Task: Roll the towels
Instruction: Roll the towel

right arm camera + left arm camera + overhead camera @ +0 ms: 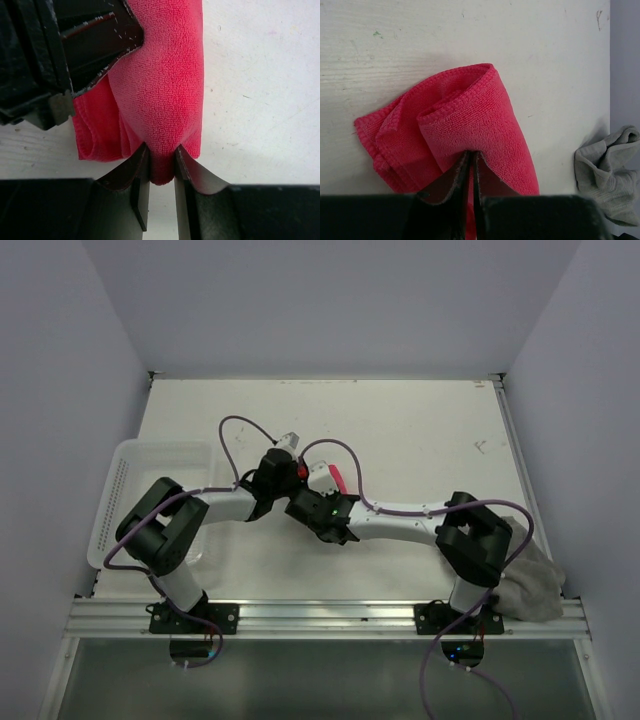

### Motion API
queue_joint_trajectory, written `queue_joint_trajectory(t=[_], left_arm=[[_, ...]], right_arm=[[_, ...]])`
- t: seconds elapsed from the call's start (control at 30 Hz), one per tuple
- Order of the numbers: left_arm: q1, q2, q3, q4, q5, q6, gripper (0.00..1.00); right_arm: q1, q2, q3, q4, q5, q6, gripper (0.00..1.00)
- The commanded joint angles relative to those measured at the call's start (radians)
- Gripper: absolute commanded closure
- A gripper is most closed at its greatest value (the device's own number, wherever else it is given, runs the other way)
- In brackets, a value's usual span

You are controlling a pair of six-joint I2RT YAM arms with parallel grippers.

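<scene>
The pink-red towel [465, 120] lies partly rolled on the white table, mid-centre in the top view [334, 476], mostly hidden there by the arms. My left gripper [471, 156] is shut on one end of it. My right gripper [161, 152] is shut on the opposite end of the pink-red towel [165, 85]; the left gripper's black fingers [100, 40] show in the right wrist view. The grey-taupe towel [528, 580] lies crumpled at the table's near right corner, also in the left wrist view [607, 175].
A white perforated plastic basket [125, 480] stands at the left, beside the left arm. White walls enclose the table on three sides. A metal rail [320, 618] runs along the near edge.
</scene>
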Motion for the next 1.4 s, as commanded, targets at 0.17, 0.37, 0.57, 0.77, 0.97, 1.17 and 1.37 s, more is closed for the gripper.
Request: queue_joint_trajectory(t=[0.17,0.37,0.57,0.77,0.97,1.17,1.37], left_arm=[[-0.001,0.003,-0.021,-0.053,-0.083,0.07,0.9],[0.002,-0.012,-0.03,-0.066,-0.087,0.079,0.9],[0.005,-0.012,-0.032,-0.079,-0.098,0.085,0.9],[0.008,-0.002,-0.018,-0.086,-0.098,0.09,0.9],[0.011,-0.005,-0.009,-0.102,-0.104,0.098,0.9],[0.017,-0.032,-0.017,-0.12,-0.112,0.11,0.9],[0.02,-0.078,0.022,-0.099,-0.081,0.087,0.9]], right_arm=[[-0.005,-0.145,-0.011,0.017,-0.051,0.015,0.47],[-0.043,-0.246,-0.086,0.085,-0.168,0.03,0.41],[-0.206,-0.365,-0.232,0.252,-0.472,0.118,0.37],[-0.33,-0.368,-0.324,0.368,-0.634,0.159,0.34],[-0.385,-0.276,-0.387,0.49,-0.734,0.196,0.36],[-0.385,-0.253,-0.387,0.469,-0.659,0.169,0.56],[-0.384,-0.282,-0.362,0.389,-0.568,0.107,0.72]])
